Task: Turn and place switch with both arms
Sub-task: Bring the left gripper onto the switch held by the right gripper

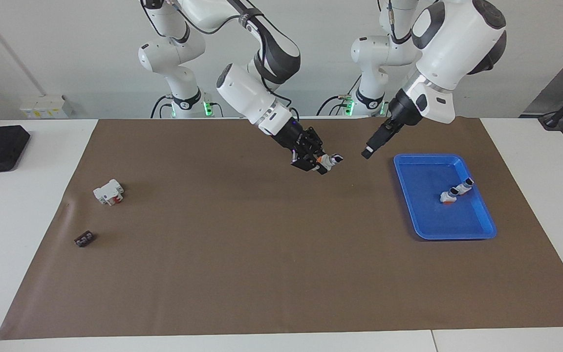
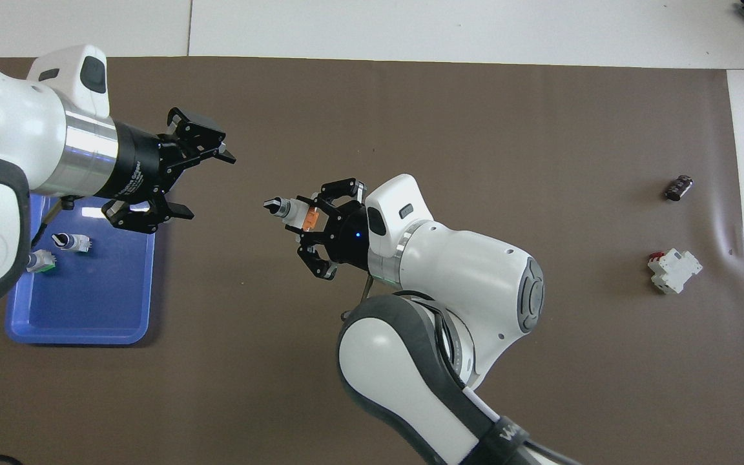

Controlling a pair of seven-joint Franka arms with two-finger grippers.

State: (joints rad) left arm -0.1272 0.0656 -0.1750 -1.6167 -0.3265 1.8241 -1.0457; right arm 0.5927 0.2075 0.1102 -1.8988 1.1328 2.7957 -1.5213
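Switch point(image 1: 329, 160), orange-and-white, black tip outward, pinched in my right gripper point(image 1: 321, 164) above bare mat point(image 1: 262, 254); my left gripper point(image 2: 201, 175) spread nearby.

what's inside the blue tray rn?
Two small knob switches lie side by side in the blue tray. In the overhead view the left arm covers part of the tray; the facing view shows nothing more inside.

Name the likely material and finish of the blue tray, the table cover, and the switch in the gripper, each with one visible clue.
Blue tray: probably glossy moulded plastic; a bright glare streak shows on its floor in the overhead view.
Table cover: matte brown paper or thin sheet, apparently; no shine, slight ripples near one edge.
Switch: likely hard plastic, white and orange, with a black knob tip.
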